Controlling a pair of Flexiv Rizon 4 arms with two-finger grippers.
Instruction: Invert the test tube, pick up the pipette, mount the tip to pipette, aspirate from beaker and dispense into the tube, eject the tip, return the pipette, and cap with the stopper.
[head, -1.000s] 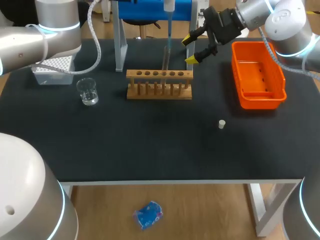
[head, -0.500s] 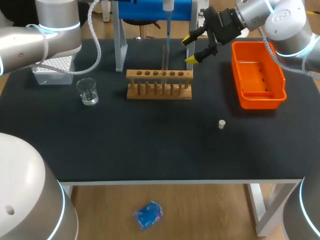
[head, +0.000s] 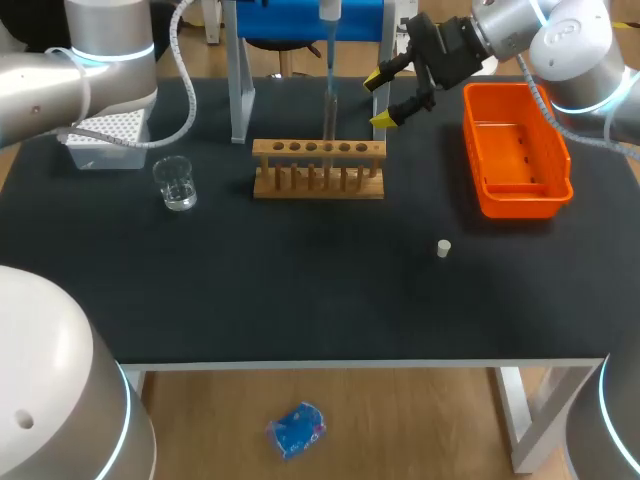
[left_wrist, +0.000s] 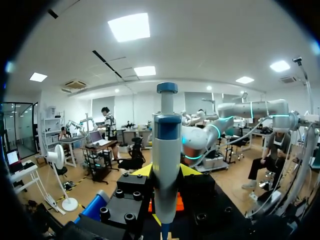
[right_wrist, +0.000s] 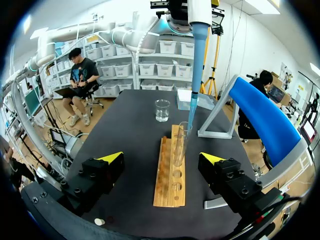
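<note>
The pipette (left_wrist: 166, 165), light stiff plastic, hangs with its tip at the mouth of the tube (right_wrist: 181, 142). The left gripper (left_wrist: 167, 171) clamps its barrel, the sensible hold. The tube, probably thin, fragile glass, stands in the rack (head: 318, 168), mid-far. The right gripper (head: 380, 98) is wide open and empty, just right.

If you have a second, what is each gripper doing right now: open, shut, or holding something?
Left gripper: shut on the pipette.
Right gripper: open, holding nothing.
</note>
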